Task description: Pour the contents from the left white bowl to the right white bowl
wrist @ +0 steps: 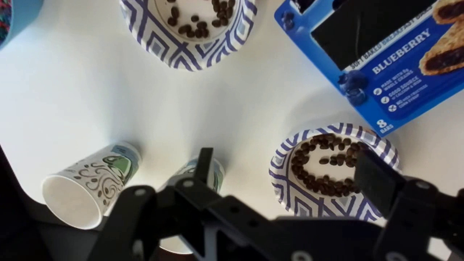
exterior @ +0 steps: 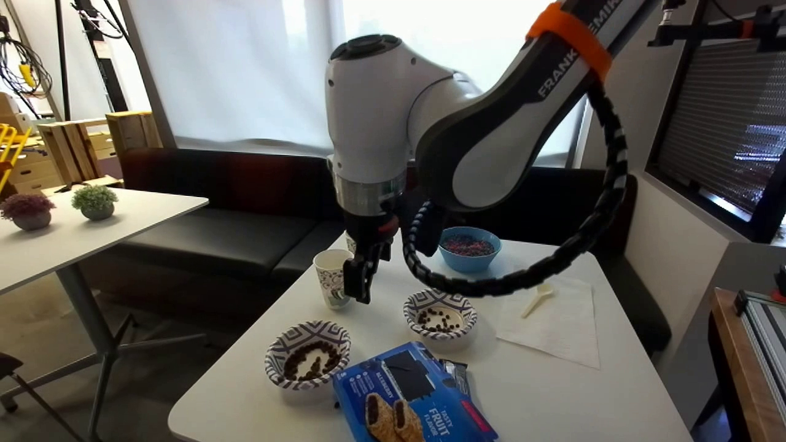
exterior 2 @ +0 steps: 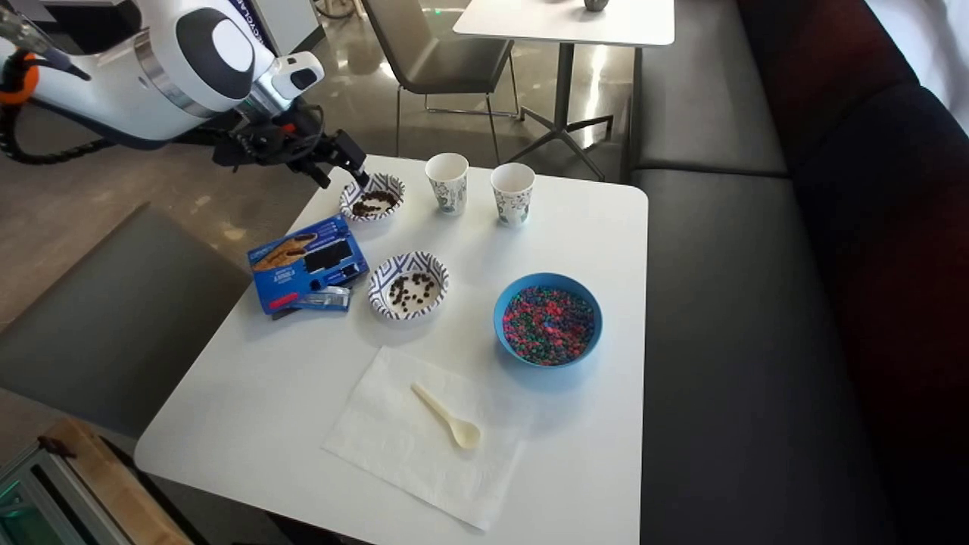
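The left white bowl (exterior: 278,353) stands on the table with many dark beans along its inner edge. It also shows in an exterior view (exterior 2: 350,200) and in the wrist view (wrist: 286,188). The right white bowl (exterior: 439,334) holds fewer scattered beans; it also shows in an exterior view (exterior 2: 386,276) and, cut by the top edge, in the wrist view (wrist: 188,54). My gripper (wrist: 290,172) is open and empty, in the air above the table near the left bowl. In the wrist view one finger hides part of that bowl's rim; the other overlaps a cup.
A blue snack box (exterior: 417,393) lies close beside both bowls, with a small packet (exterior 2: 327,300) by it. Two paper cups (exterior 2: 448,185) (exterior 2: 513,197) stand near the gripper. A blue bowl (exterior 2: 502,333) of coloured bits, a napkin (exterior 2: 401,446) and a spoon (exterior 2: 447,415) are farther off.
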